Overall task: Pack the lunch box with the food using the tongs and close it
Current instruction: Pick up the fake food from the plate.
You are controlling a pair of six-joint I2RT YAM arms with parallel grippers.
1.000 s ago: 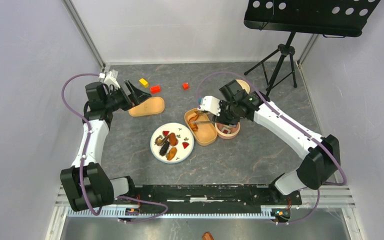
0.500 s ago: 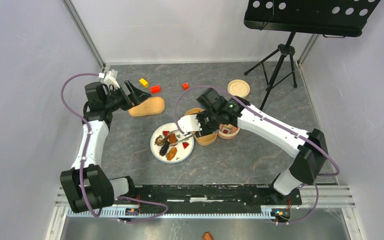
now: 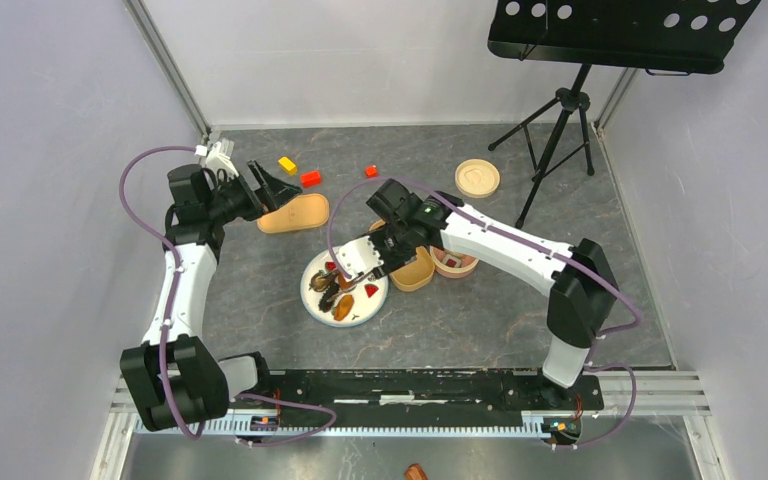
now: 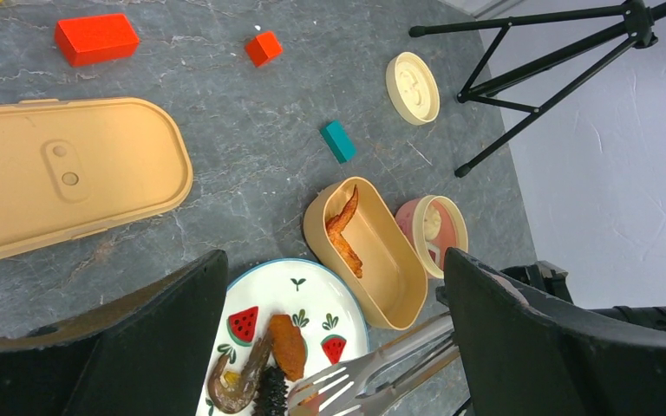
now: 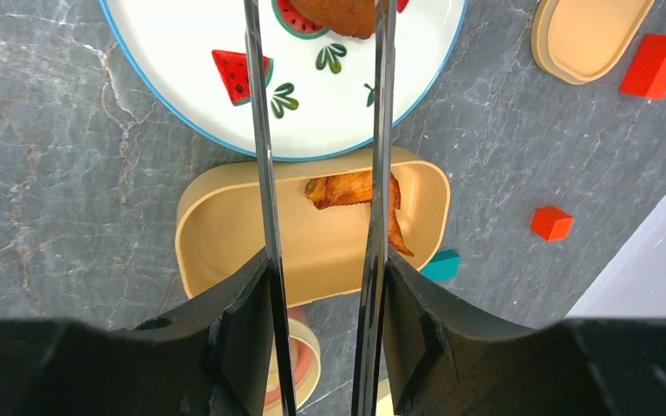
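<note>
My right gripper (image 3: 370, 262) is shut on the tongs (image 5: 261, 156), one finger pressed against each arm. The tongs (image 4: 373, 373) reach over the white plate (image 3: 360, 315), arms apart, slotted tips above the food (image 4: 288, 345). An orange-brown chunk (image 5: 338, 13) lies between the arms at the top of the right wrist view; the tips themselves are out of frame there. A shrimp-like piece (image 4: 234, 386) and a dark ridged piece (image 4: 270, 394) lie beside it. The tan lunch box (image 3: 415, 270) holds one fried piece (image 5: 347, 188). My left gripper (image 3: 265, 185) hangs open by the tan lid (image 3: 295, 213).
A small pink round container (image 3: 455, 263) touches the lunch box's right side. A round tan lid (image 3: 477, 178) lies at the back. Red cubes (image 3: 310, 179), a yellow cube (image 3: 287, 164) and a teal cube (image 4: 338, 140) are scattered behind. A black tripod (image 3: 560, 110) stands back right.
My right arm has swung left with the tongs, from over the lunch box to over the plate. The left arm has not moved.
</note>
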